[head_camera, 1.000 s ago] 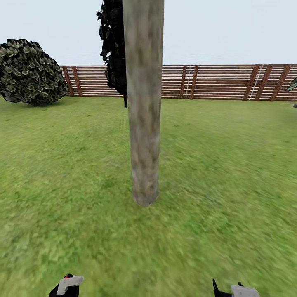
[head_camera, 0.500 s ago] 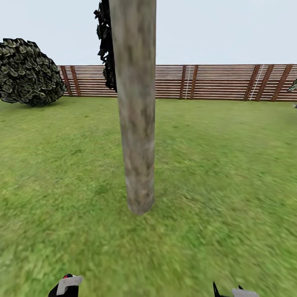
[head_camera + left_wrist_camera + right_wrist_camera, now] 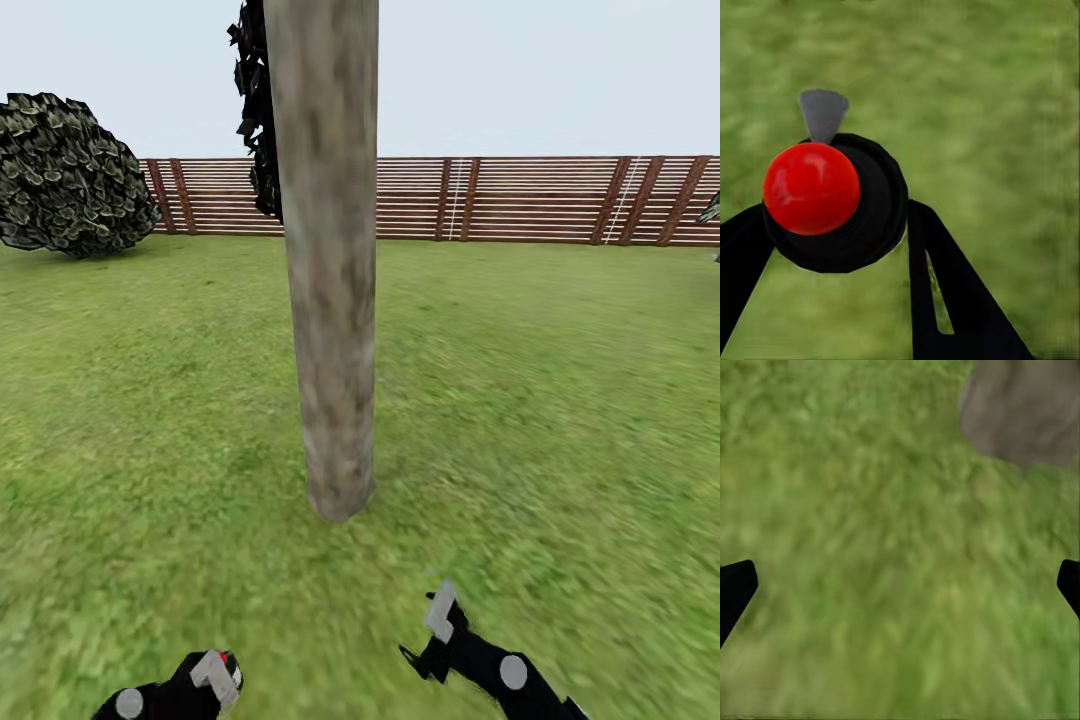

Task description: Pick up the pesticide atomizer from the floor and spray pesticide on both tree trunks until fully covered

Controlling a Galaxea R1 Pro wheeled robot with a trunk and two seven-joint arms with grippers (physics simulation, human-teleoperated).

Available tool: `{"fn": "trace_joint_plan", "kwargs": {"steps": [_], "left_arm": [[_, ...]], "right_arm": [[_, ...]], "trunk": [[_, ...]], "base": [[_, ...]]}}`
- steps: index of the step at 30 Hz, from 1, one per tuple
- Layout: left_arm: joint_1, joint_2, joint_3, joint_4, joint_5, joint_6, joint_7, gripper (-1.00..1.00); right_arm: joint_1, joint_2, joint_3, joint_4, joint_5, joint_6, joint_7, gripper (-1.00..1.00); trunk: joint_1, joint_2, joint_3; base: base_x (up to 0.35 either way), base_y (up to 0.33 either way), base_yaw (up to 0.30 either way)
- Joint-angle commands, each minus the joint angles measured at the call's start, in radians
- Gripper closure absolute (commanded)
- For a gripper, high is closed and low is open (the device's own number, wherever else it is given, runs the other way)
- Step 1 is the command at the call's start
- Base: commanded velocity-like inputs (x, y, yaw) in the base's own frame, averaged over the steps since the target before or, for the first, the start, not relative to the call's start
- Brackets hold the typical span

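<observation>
The thick, smooth grey-beige tree trunk (image 3: 330, 260) rose from the blurry green lawn (image 3: 560, 400) straight ahead of the robot, with the brown slatted wooden fence (image 3: 540, 198) far behind it and a round dark bush (image 3: 70, 175) well off to its left.

Short of the trunk's base, the left gripper (image 3: 832, 225) was clamped on a small dark bottle with a red knob and a grey nozzle (image 3: 832, 202), presumably the atomizer. The right gripper (image 3: 900, 585) hung wide open and empty over grass, near the trunk's foot.

The nozzle's aim could not be judged; if it pointed off the trunk, spray would likely have landed on grass, leaving bark bare. The far side also risked being missed.
</observation>
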Motion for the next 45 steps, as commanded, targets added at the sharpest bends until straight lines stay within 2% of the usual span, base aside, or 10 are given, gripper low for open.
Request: {"fn": "trace_joint_plan", "kwargs": {"steps": [1, 2, 7, 10, 15, 22, 23, 29, 41, 45], "left_arm": [[-0.039, 0.001, -0.003, -0.001, -0.035, 0.036, -0.095, 1.0], [-0.152, -0.007, -0.006, -0.003, -0.115, 0.087, -0.326, 1.0], [-0.169, -0.025, -0.007, -0.005, -0.231, 0.169, -0.355, 1.0], [-0.17, -0.046, -0.034, -0.004, -0.246, 0.174, -0.356, 1.0], [-0.173, -0.102, -0.162, -0.005, -0.25, 0.18, -0.356, 1.0], [-0.175, -0.151, -0.167, -0.02, -0.255, 0.182, -0.355, 1.0], [-0.176, -0.159, -0.167, -0.027, -0.275, 0.183, -0.355, 1.0], [-0.176, -0.184, -0.164, -0.036, -0.356, 0.192, -0.355, 1.0], [-0.176, -0.185, -0.165, -0.035, -0.362, 0.184, -0.359, 1.0], [-0.176, -0.185, -0.165, -0.041, -0.362, 0.178, -0.419, 1.0]], "right_arm": [[-0.021, 0.003, 0.001, -0.001, 0.002, 0.016, 0.067, -1.0], [-0.049, 0.023, 0.003, -0.002, 0.004, 0.033, 0.136, -1.0], [-0.055, 0.034, 0.004, -0.002, 0.005, 0.034, 0.207, -1.0], [-0.056, 0.043, 0.005, -0.003, 0.006, 0.034, 0.251, -1.0], [-0.063, 0.084, 0.007, -0.015, 0.029, 0.035, 0.332, -1.0], [-0.063, 0.104, 0.01, -0.015, 0.046, 0.035, 0.334, -1.0], [-0.063, 0.115, 0.033, -0.015, 0.047, 0.035, 0.334, 1.0], [-0.063, 0.125, 0.118, -0.016, 0.047, 0.036, 0.334, 1.0], [-0.063, 0.125, 0.125, -0.017, 0.048, 0.036, 0.333, 1.0], [-0.063, 0.125, 0.125, -0.016, 0.048, 0.036, 0.333, 1.0]], "trunk": [[0.0, 0.0, 0.0], [0.0, 0.0, 0.0], [0.0, 0.0, 0.0], [0.0, 0.0, 0.0], [0.0, 0.0, 0.0], [0.0, 0.0, 0.0], [0.0, 0.0, 0.0], [0.0, 0.0, 0.0], [0.0, 0.0, 0.0], [0.0, 0.0, 0.0]], "base": [[0.0, 0.0, 0.0], [0.0, 0.0, 0.0], [0.0, 0.0, 0.0], [0.0, 0.0, 0.0], [0.0, 0.0, 0.0], [0.0, 0.0, 0.0], [0.0, 0.0, 0.0], [0.0, 0.0, 0.0], [0.0, 0.0, 0.0], [0.0, 0.0, 0.0]]}}
